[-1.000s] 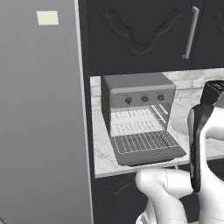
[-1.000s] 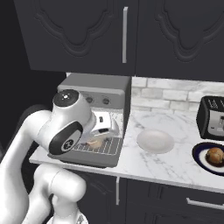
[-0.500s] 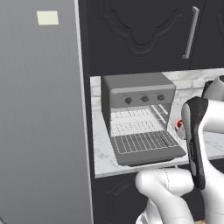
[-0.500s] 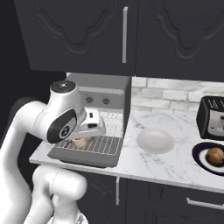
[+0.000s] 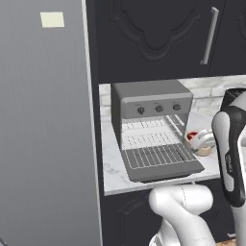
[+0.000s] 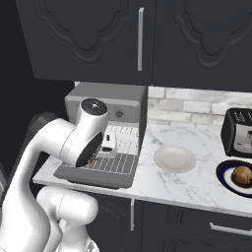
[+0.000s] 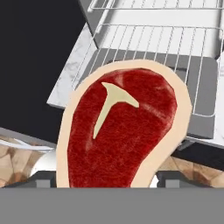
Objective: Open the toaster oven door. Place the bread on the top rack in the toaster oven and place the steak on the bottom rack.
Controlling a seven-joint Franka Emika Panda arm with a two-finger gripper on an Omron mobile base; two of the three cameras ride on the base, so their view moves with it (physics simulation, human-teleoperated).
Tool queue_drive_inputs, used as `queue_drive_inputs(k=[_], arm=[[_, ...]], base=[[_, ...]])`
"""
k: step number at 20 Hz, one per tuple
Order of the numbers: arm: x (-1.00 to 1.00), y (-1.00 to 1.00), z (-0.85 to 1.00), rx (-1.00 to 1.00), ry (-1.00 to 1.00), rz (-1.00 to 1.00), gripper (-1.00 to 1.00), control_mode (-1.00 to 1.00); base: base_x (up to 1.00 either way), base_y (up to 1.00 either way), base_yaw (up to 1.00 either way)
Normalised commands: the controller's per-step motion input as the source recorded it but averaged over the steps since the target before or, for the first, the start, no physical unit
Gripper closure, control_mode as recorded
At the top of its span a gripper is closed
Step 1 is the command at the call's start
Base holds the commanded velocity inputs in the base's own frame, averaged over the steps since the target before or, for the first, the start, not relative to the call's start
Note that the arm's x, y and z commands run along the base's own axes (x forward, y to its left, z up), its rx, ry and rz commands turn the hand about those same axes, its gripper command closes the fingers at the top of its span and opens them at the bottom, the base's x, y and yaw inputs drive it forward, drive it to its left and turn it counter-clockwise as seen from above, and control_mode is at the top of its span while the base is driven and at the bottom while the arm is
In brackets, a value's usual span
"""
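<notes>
Hand (image 5: 199, 143) gripping the steak (image 7: 122, 131), red face toward the hand camera, held up in front of the lowered toaster oven door (image 5: 163, 169) near the worktop's (image 6: 197, 184) front edge. Beyond, the bottom rack (image 5: 156, 154) extends over the door from the open toaster oven (image 5: 149, 103). Bread (image 6: 242, 175) on a plate (image 6: 224, 172) at the worktop's right end.

The white arm bent over from the base, its wrist turned toward the oven front, and the gripper (image 5: 201, 142) hung in front of the open door with its fingers closed on the steak (image 7: 120, 131).
</notes>
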Motion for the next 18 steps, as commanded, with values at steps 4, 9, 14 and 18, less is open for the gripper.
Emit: queue_drive_inputs(k=[4,9,14,18], arm=[[0.13,0.62,-0.21,-0.13,-0.15,0.00,1.00,-1.00],[0.03,0.31,-0.34,-0.12,-0.28,0.00,1.00,-1.00],[0.14,0.00,-0.10,0.00,-0.08,0.00,1.00,-1.00],[0.22,0.00,0.00,0.00,0.00,0.00,1.00,-1.00]], base=[[0.00,0.00,0.00],[0.00,0.00,0.00],[0.00,0.00,0.00],[0.00,0.00,0.00]])
